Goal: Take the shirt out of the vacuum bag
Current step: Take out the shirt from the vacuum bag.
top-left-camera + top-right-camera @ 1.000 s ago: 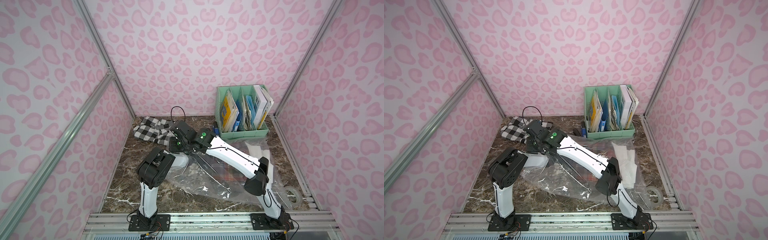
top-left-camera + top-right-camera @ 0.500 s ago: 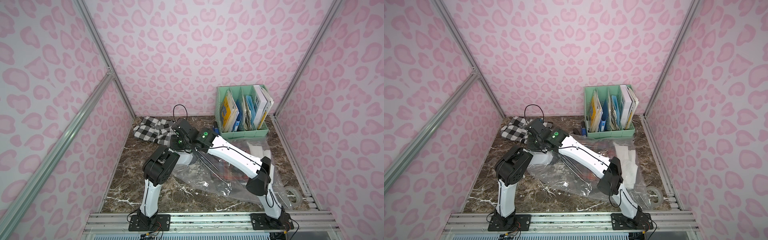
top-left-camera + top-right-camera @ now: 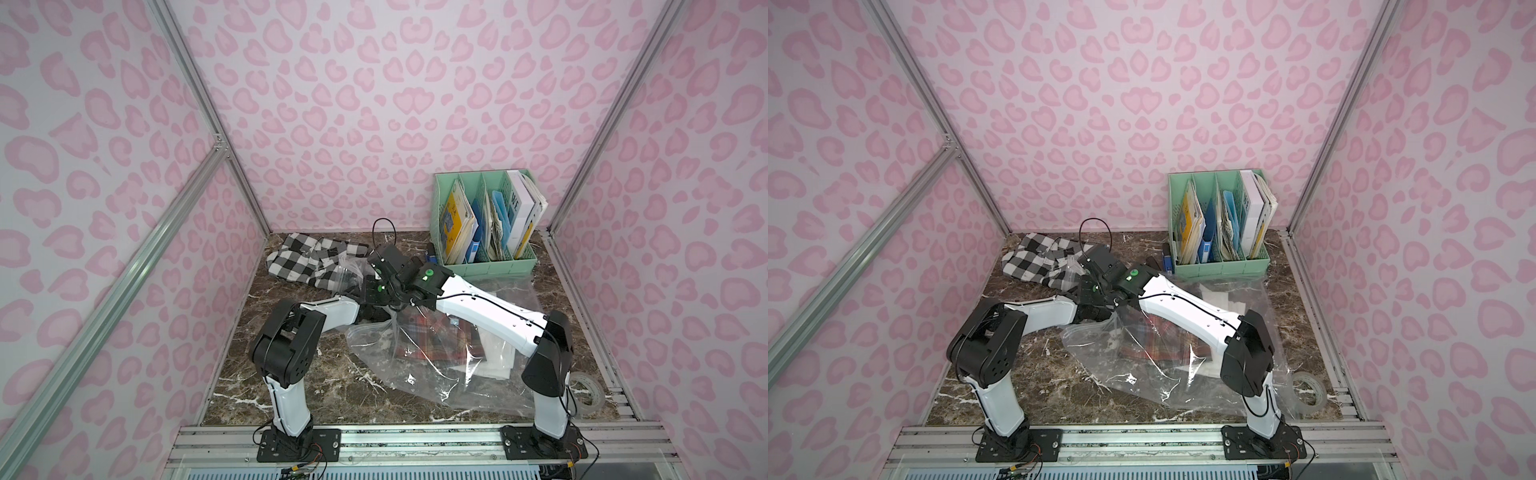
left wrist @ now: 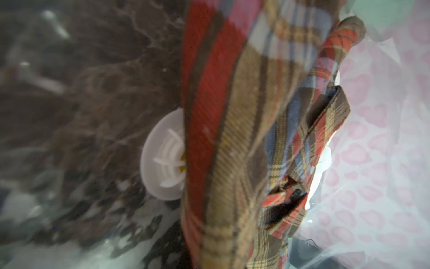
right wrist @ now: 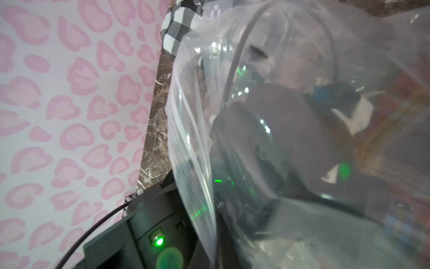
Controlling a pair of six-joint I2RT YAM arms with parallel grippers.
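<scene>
The clear vacuum bag (image 3: 415, 370) (image 3: 1142, 374) lies crumpled on the marble table, its mouth raised toward the back left. A red plaid shirt (image 3: 432, 338) (image 3: 1154, 338) lies inside it. My right gripper (image 5: 215, 256) (image 3: 374, 262) is shut on the bag's mouth edge and holds it up. My left gripper (image 4: 223, 260) reaches inside the bag and is shut on the shirt (image 4: 232, 139), whose cloth runs into the jaws and hides the fingers. The white round valve (image 4: 160, 158) shows beside the cloth. In both top views the right arm covers the left gripper.
A black-and-white checked garment (image 3: 307, 262) lies at the back left, touching the bag's mouth. A green file organizer (image 3: 486, 257) with books stands at the back right. White sheets (image 3: 496, 353) lie inside the bag. A tape roll (image 3: 586, 388) sits front right.
The left jaws have closed on the plaid shirt inside the bag, and the left arm has shifted. The right gripper keeps its hold on the bag edge.
</scene>
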